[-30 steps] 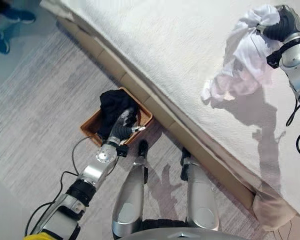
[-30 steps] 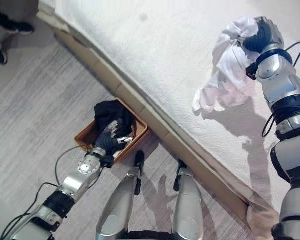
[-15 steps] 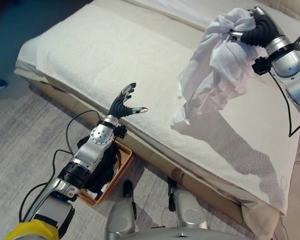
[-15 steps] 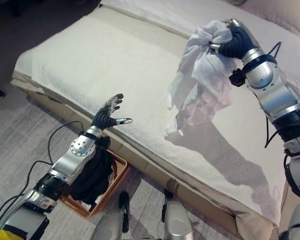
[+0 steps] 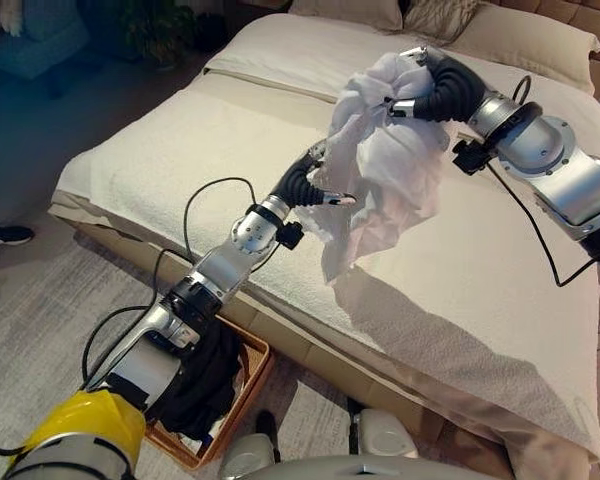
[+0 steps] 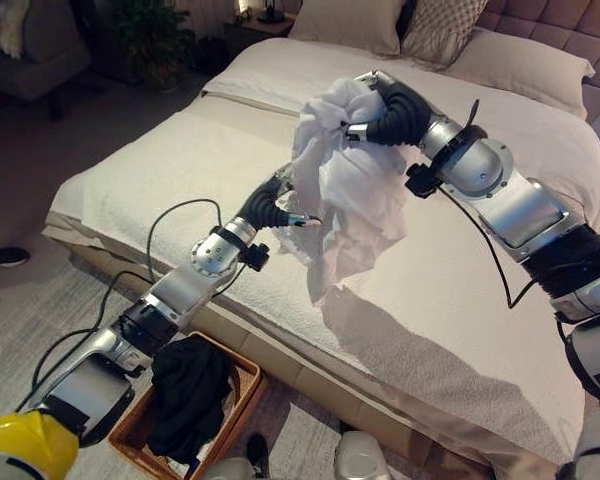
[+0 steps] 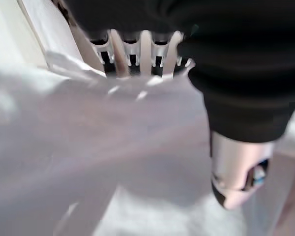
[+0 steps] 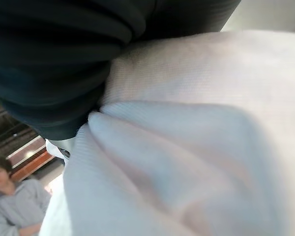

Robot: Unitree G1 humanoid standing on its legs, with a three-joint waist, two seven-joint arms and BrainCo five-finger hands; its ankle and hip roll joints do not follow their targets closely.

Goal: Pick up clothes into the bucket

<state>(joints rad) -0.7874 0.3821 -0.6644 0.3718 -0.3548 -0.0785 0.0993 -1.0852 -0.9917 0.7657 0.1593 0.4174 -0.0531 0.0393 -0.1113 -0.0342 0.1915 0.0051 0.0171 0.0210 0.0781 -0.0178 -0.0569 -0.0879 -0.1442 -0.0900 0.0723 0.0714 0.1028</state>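
Note:
A crumpled white garment (image 5: 380,170) hangs above the bed, bunched at its top in my right hand (image 5: 435,92), whose fingers are curled round it. In the right wrist view the cloth (image 8: 201,147) lies right against the dark cover. My left hand (image 5: 300,185) is raised against the garment's left side, fingers (image 7: 137,51) straight and running under the cloth, thumb (image 7: 238,177) sticking out free. A brown basket (image 6: 130,430) stands on the floor by the bed with a black garment (image 6: 185,395) piled in it.
The wide bed (image 5: 160,150) with a cream cover spans the middle, with pillows (image 5: 520,35) at its head. A person's shoe (image 5: 0,235) shows on the floor at left. A person (image 8: 14,216) is seen in the right wrist view.
The camera has tipped up. My left hand rose from the bed's edge to the white garment. My right hand carried the garment leftward, towards the middle of the bed.

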